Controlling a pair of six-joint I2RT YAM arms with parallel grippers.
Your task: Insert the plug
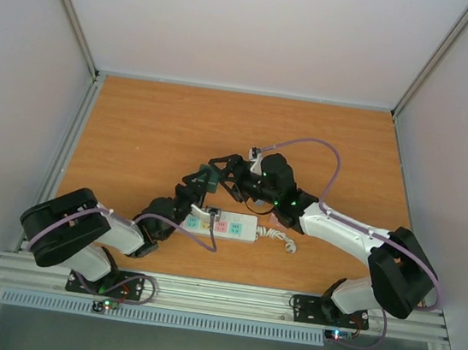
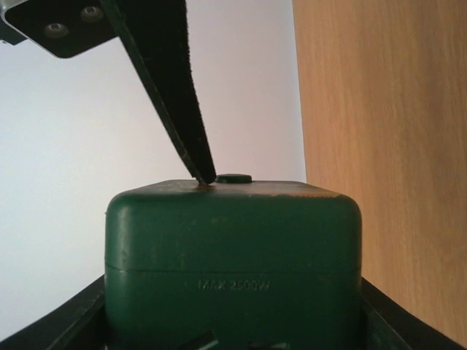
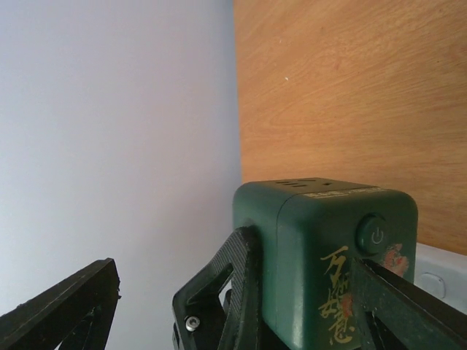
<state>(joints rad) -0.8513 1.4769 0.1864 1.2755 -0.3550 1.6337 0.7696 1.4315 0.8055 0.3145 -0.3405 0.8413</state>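
The plug is a dark green cube adapter with a power button and gold lettering. My left gripper is shut on it, its fingers pressed on two opposite sides. The cube fills the lower left wrist view, between those jaws. It is held up just behind the white power strip, whose corner shows in the right wrist view. My right gripper is open. One of its fingers touches the cube's button face; the other stands apart.
The strip's white cable lies coiled at its right end. The wooden table is enclosed by white walls with metal rails at the left, right and near edges.
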